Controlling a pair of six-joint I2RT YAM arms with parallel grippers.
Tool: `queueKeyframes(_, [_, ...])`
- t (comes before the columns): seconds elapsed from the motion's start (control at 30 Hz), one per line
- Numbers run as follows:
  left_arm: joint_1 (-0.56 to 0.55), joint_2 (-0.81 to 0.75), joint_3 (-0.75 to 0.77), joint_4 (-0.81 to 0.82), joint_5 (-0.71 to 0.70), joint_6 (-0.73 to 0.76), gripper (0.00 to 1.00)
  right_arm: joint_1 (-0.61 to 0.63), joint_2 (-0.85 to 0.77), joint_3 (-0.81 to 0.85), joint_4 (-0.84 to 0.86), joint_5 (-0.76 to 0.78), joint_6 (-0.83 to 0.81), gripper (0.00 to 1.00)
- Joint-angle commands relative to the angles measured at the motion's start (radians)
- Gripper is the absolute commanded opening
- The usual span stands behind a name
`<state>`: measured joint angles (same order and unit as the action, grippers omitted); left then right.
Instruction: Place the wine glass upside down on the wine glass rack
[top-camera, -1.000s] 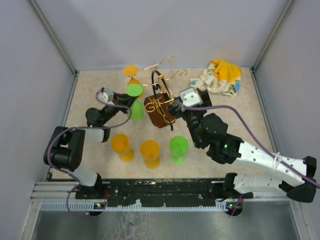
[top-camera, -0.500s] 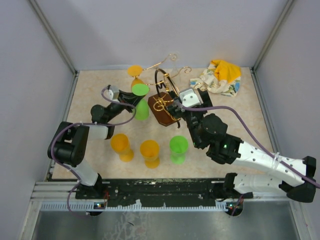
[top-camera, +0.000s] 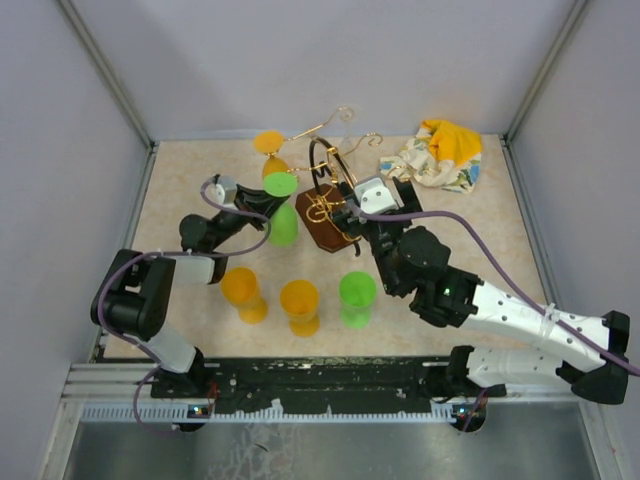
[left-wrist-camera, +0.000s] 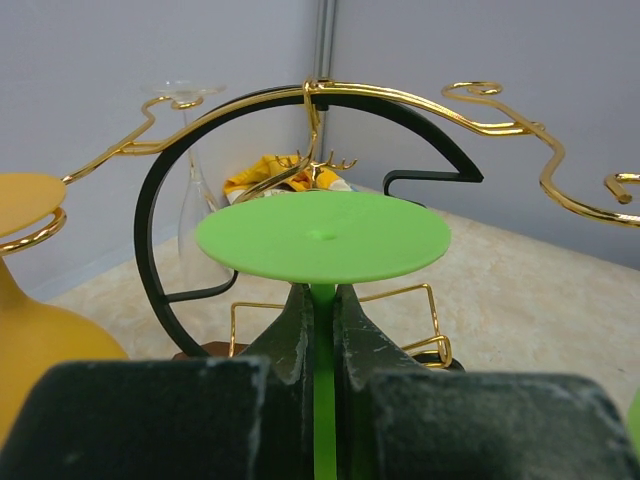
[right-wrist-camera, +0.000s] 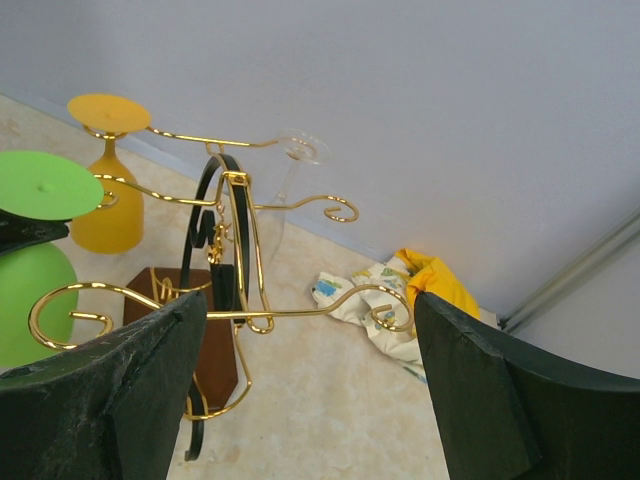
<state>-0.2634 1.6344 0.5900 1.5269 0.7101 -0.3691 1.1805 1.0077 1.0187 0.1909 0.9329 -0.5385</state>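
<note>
Now, compared with a second ago, the green plastic wine glass (top-camera: 281, 215) sits further right, its round foot near the gold wire wine glass rack (top-camera: 322, 232) with the brown wooden base. The left gripper (left-wrist-camera: 322, 300) reaches high over the counter (top-camera: 480, 230), jaws clamped on the stem, holding the glass upside down. The right gripper (right-wrist-camera: 310, 330) hovers beside the rack, jaws spread wide.

The top camera hangs above and behind my bases at the near edge, looking down on the whole table (top-camera: 165, 180). My left wrist camera sits low behind my left fingers (left-wrist-camera: 290, 340), very close to the green glass (left-wrist-camera: 322, 237), facing right and far. My right wrist camera peers between my right fingers (right-wrist-camera: 110, 400), facing far with the rack (right-wrist-camera: 222, 340) near. All three views share the rack, the green glass and the cloth (top-camera: 440, 155).
</note>
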Motion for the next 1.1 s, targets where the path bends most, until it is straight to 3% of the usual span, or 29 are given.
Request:
queueKeyframes(0.0, [-0.019, -0.007, -0.022, 0.260, 0.083, -0.013, 0.00, -0.009, 0.003, 0.006, 0.012, -0.003, 0.006, 0.85])
queueKeyframes(1.07, [-0.065, 0.196, 0.172, 0.264, 0.019, -0.004, 0.00, -0.042, -0.008, -0.007, -0.024, -0.011, 0.041, 0.85])
